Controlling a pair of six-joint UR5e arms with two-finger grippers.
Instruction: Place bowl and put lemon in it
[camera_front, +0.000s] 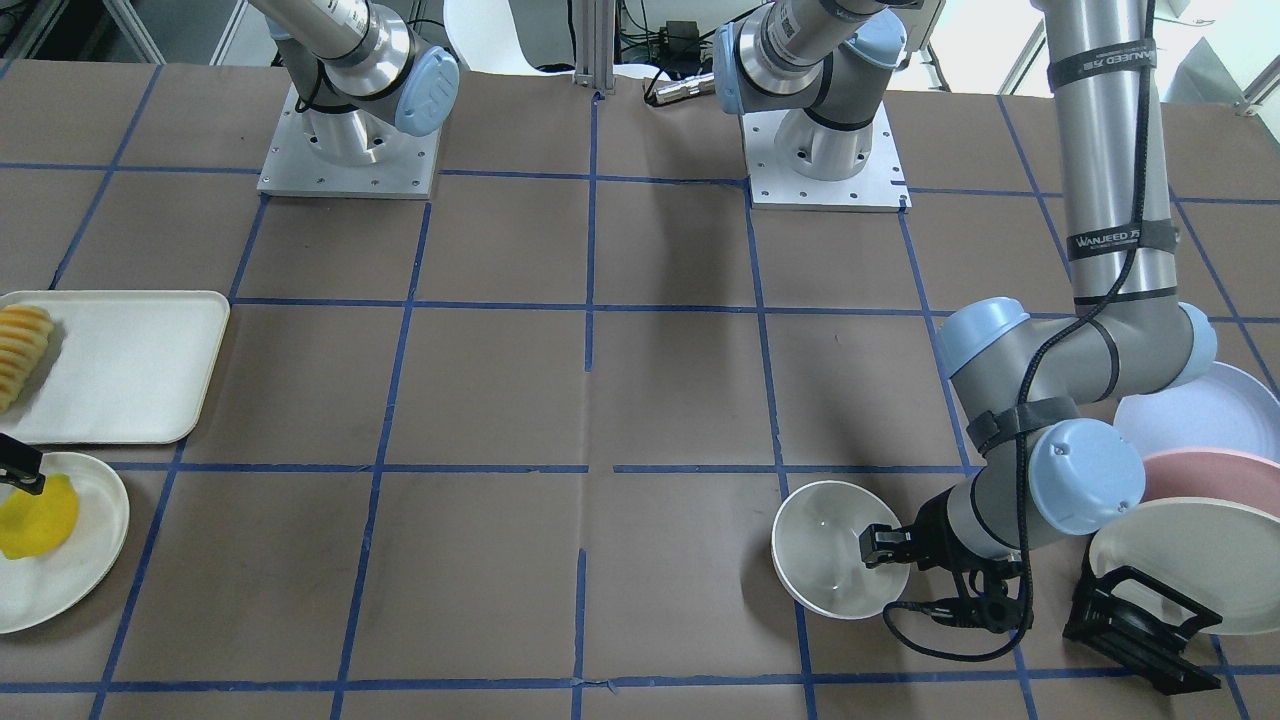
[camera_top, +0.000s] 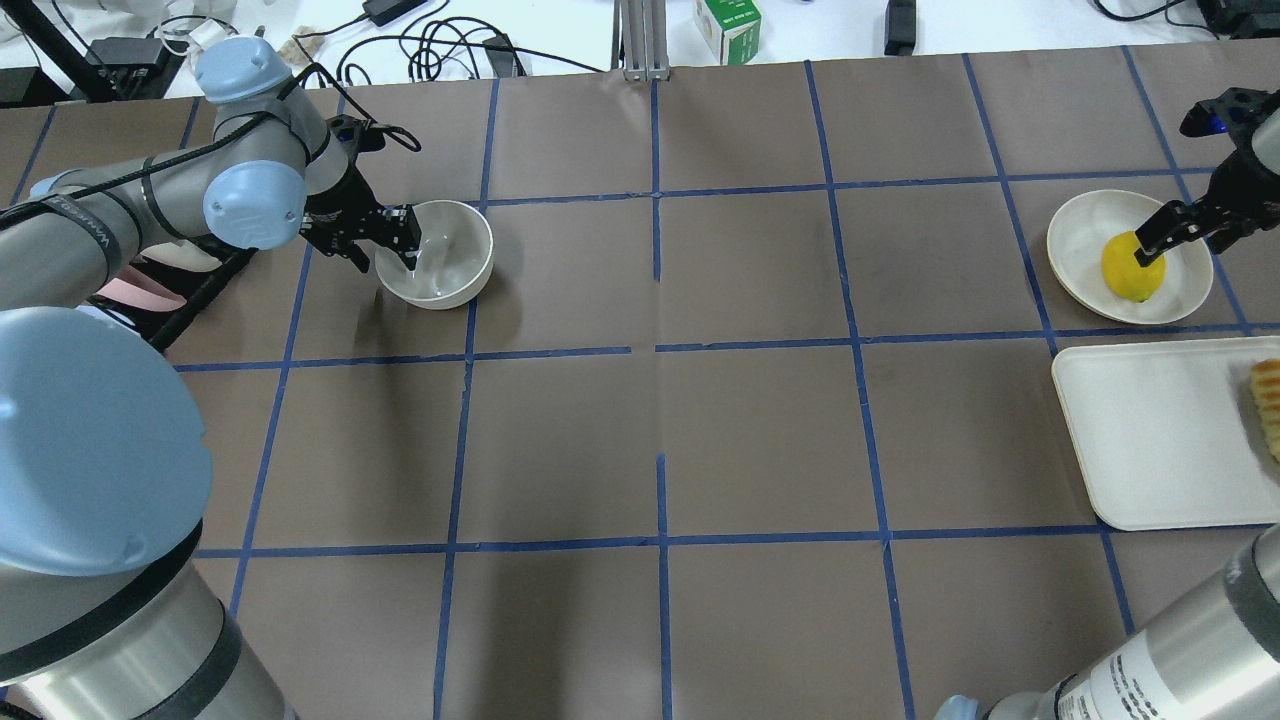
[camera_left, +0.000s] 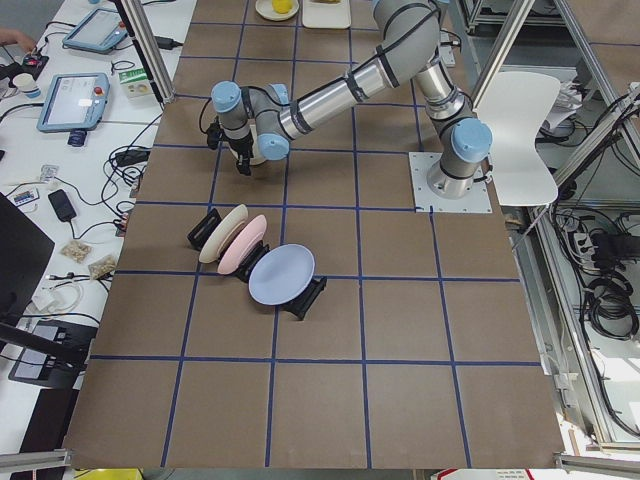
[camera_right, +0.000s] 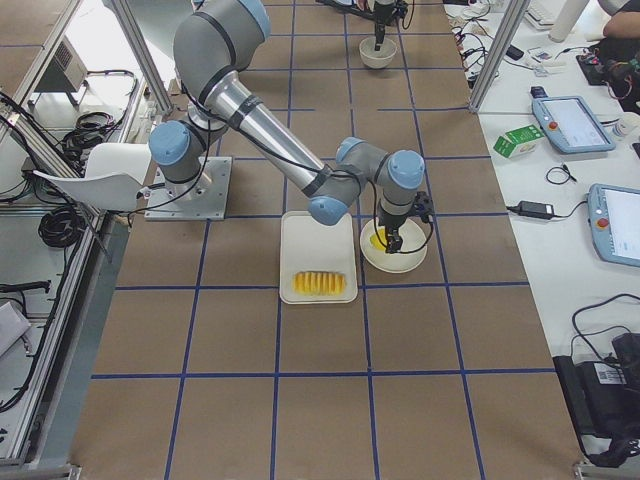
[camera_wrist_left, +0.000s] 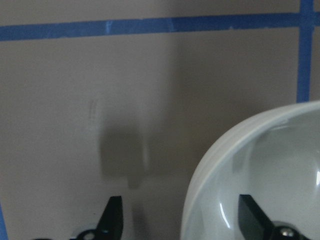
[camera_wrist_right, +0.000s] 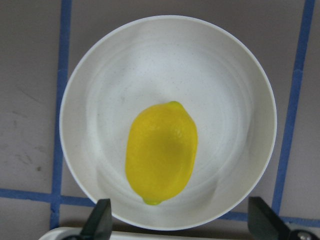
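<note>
Currently: both arms are out along the table's far edge, one toward each end
Bowl (camera_top: 450, 268): on the table mat, opening up, near the far edge toward the left end
Left gripper (camera_top: 400, 240): at the bowl's rim on the side toward the left end, jaws apart and straddling the wall, not clamped
Left fingers: one (camera_wrist_left: 250, 217) inside the bowl, the other (camera_wrist_left: 112, 217) outside over the mat
Lemon (camera_top: 1128, 278): lying on its side in a small round plate (camera_top: 1075, 235) close to the far right corner, well apart from the bowl
Right gripper (camera_top: 1150, 252): above the lemon, jaws spread wide, holding nothing
Tray (camera_top: 1150, 440): just beside the plate on the robot's side, at the right end, with ridged sliced food (camera_top: 1268, 405) at its outer edge
Plate rack (camera_front: 1140, 610): at the left end past the bowl, three plates leaning in it
</note>
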